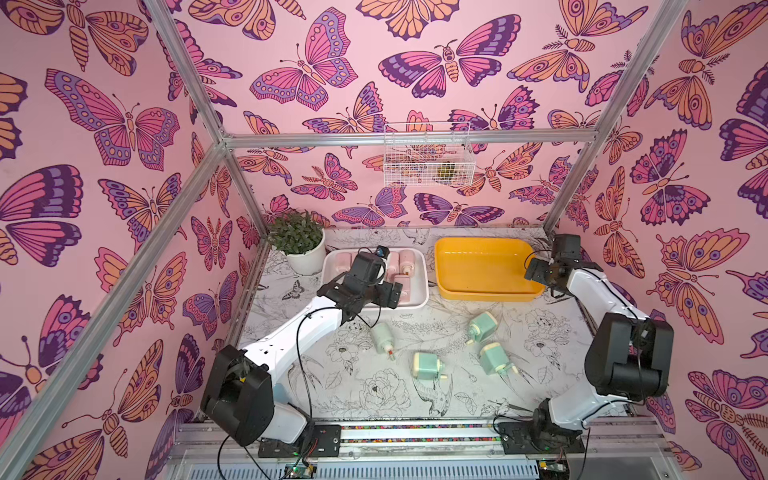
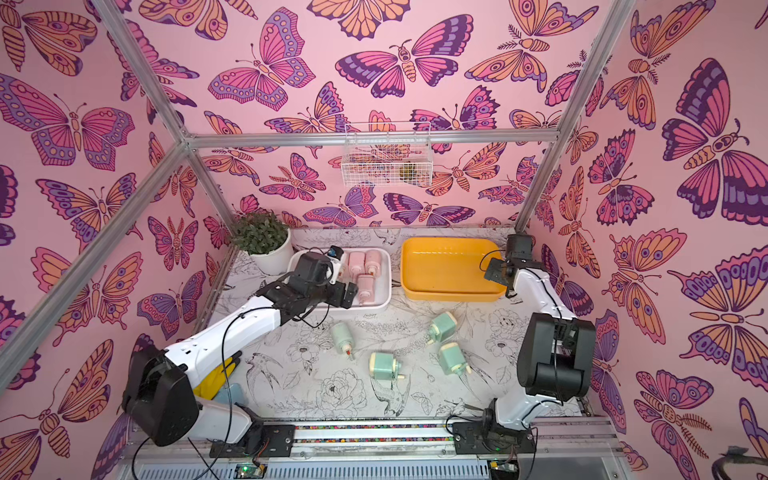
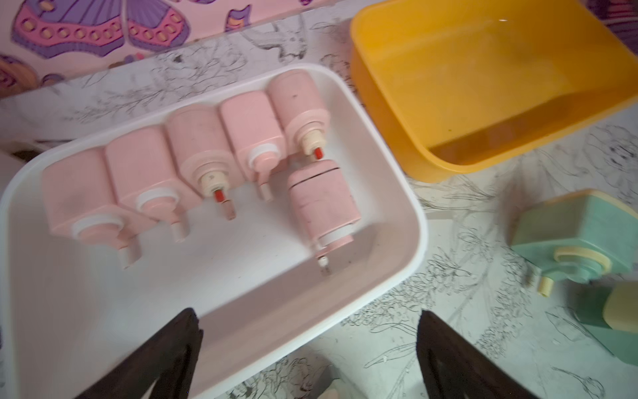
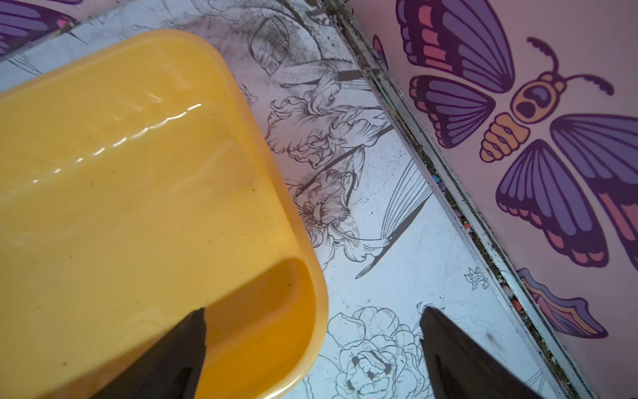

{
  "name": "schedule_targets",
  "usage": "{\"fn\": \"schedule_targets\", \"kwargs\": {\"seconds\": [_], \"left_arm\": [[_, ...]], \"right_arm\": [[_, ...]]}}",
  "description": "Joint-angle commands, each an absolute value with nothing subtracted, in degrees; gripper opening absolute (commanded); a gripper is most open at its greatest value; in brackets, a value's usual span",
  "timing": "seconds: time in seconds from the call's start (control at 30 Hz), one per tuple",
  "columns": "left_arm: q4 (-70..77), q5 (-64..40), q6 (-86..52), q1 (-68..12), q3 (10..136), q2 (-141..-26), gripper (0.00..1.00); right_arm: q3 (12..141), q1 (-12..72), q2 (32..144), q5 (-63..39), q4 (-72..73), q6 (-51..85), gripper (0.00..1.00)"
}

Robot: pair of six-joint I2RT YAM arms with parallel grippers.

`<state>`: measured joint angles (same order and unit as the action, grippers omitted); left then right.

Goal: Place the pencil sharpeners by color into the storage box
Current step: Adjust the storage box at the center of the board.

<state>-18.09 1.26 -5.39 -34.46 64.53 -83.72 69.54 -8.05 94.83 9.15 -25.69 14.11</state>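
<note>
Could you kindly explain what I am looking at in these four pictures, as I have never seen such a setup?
These are two robot arms on a table. Two pictures look down from two overhead cameras; the other two come from cameras on each arm's wrist. The left pincer hangs open over a white tray holding six pink sharpeners. The right pincer stands open at the rim of an empty yellow tray. Four green sharpeners lie loose on the table. A potted plant stands in the corner. Neither pincer holds anything.
</note>
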Motion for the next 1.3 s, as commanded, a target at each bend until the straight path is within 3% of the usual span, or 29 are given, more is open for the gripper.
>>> {"fn": "schedule_targets", "kwargs": {"seconds": [0.0, 0.1, 0.27, 0.6, 1.03, 1.27], "left_arm": [[-15.80, -3.25, -0.29, -37.13, 66.02, -85.70, 1.00], [-14.45, -3.78, 1.26, -38.73, 66.91, -87.10, 1.00], [-12.12, -4.26, 1.58, -39.46, 67.61, -88.40, 1.00], [-7.57, -10.95, 3.88, -39.73, 65.48, -88.93, 1.00], [-5.02, -14.31, 5.66, -39.73, 64.78, -89.64, 1.00], [-3.12, -11.34, 5.91, -39.75, 64.05, -88.29, 1.00]], "right_arm": [[71.02, -11.77, 98.25, 1.11, -29.80, 11.16, 0.94], [74.03, -14.72, 101.62, -8.13, -31.78, 10.02, 0.81], [76.10, -15.01, 104.44, -12.99, -32.31, 8.13, 0.74], [78.64, -14.92, 107.83, -9.96, -30.96, 8.88, 0.49], [79.78, -14.72, 108.58, -10.64, -31.66, 6.53, 0.02], [74.40, -14.68, 103.03, -12.29, -29.08, 4.18, 0.00]]}}
